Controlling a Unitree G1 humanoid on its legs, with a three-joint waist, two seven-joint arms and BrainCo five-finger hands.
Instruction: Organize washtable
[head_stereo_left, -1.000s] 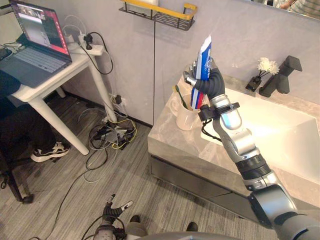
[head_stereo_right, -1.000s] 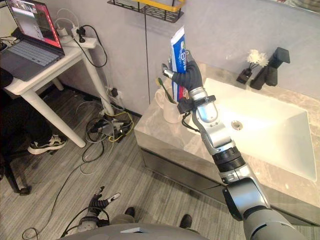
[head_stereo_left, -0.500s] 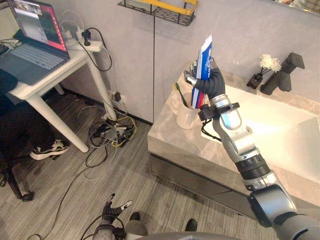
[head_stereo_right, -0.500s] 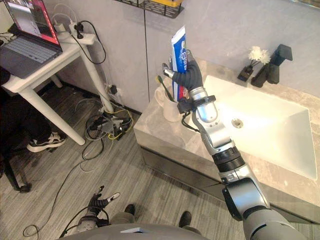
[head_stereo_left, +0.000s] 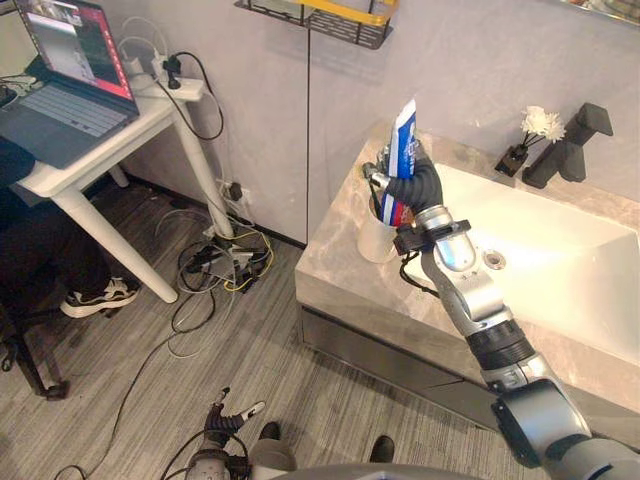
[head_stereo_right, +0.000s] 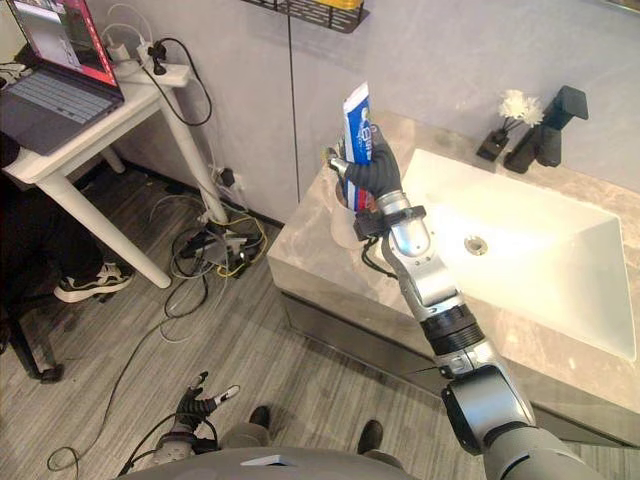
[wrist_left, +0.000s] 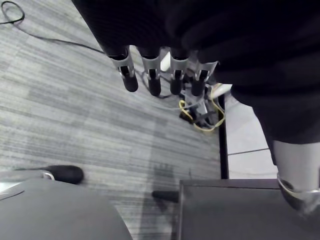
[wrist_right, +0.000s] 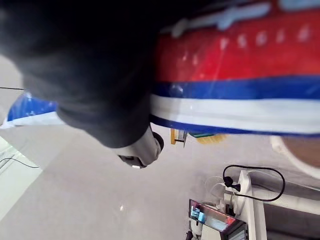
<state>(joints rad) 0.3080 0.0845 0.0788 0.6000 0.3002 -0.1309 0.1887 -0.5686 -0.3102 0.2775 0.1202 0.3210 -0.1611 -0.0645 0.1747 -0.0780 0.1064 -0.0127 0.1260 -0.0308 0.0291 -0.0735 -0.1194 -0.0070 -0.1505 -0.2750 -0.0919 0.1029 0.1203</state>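
blue, white and red toothpaste tube (head_stereo_left: 403, 138) stands upright in my right hand (head_stereo_left: 417, 186), fingers curled round it, over the white ceramic cup (head_stereo_left: 373, 241) at the grey marble counter (head_stereo_left: 335, 272) corner. i'd lower it straight inside the rim; the counter edge is close, with open room toward the white basin (head_stereo_left: 560, 240). my left hand (head_stereo_left: 226, 419) hangs relaxed near the floor.

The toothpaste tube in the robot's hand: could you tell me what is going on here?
The robot's right hand grips a blue, white and red toothpaste tube upright, its lower end at the mouth of a white cup on the grey stone washtable. The left hand hangs open above the floor.
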